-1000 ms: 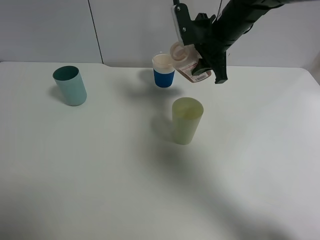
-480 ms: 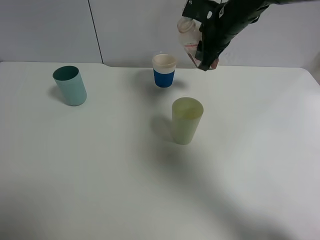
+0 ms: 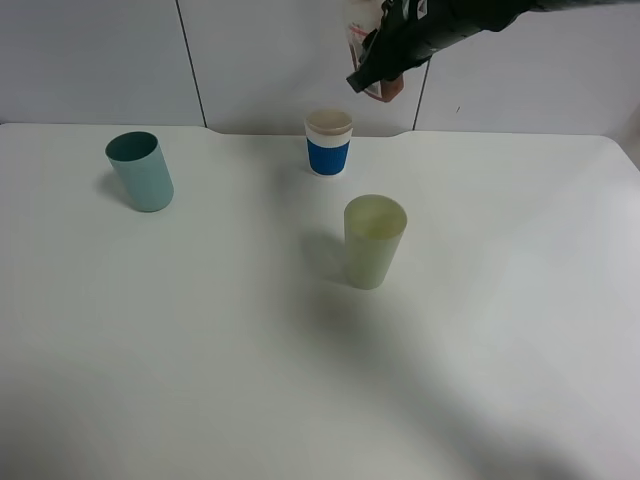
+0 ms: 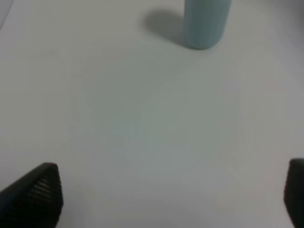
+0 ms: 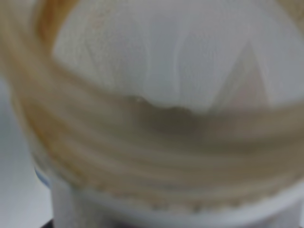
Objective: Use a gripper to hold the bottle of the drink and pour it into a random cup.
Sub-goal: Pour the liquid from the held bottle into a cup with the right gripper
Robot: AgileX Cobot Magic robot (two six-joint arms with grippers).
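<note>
My right gripper (image 3: pixel 388 48) is shut on the bottle of the drink (image 3: pixel 358 38) high above the table's far side, near the top edge of the exterior view. The bottle hangs above and slightly right of the white cup with a blue band (image 3: pixel 328 142). In the right wrist view the bottle's wide open neck (image 5: pixel 152 133) fills the picture, blurred. The pale yellow-green cup (image 3: pixel 374 240) stands upright mid-table, in front of and below the bottle. My left gripper (image 4: pixel 166 194) stands open over bare table, with nothing between its fingertips (image 4: pixel 38 192).
A teal-green tumbler (image 3: pixel 141 170) stands upright at the far left, and the same teal-green tumbler (image 4: pixel 206 21) shows ahead of the left gripper. A white wall with panel seams rises behind the white table (image 3: pixel 200 350).
The right gripper has lifted the bottle up and away from the mouth of the white cup with the blue band, turning it from tilted toward upright. The cups have not moved.
</note>
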